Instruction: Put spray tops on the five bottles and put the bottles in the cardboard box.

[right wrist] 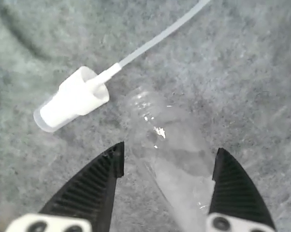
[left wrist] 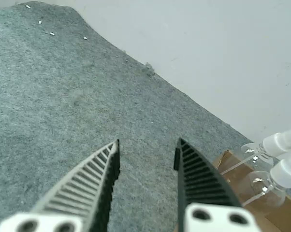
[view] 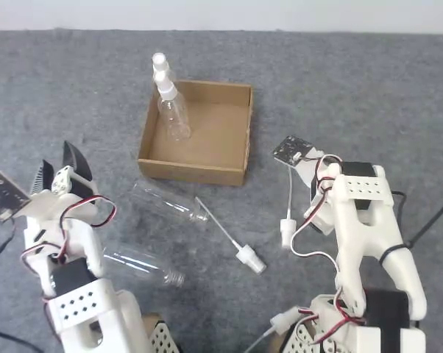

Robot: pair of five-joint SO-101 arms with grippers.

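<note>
The cardboard box (view: 232,175) sits at the middle back, with two capped bottles (view: 174,114) upright in its far left corner. Two clear uncapped bottles lie on the carpet, one (view: 165,201) just in front of the box and one (view: 143,265) beside the left arm. A spray top (view: 251,259) lies between the arms and another spray top (view: 287,231) lies by the right arm. My right gripper (right wrist: 169,149) is open, its fingers on either side of a third lying bottle (right wrist: 172,154), close to a spray top (right wrist: 73,100). My left gripper (view: 56,152) is open and raised, with nothing between its fingers.
Grey carpet covers the table. A further spray top (view: 280,322) lies at the front edge between the arm bases. The left wrist view looks over the carpet to a white wall, with the capped bottles (left wrist: 269,181) and the box's corner (left wrist: 232,166) to one side.
</note>
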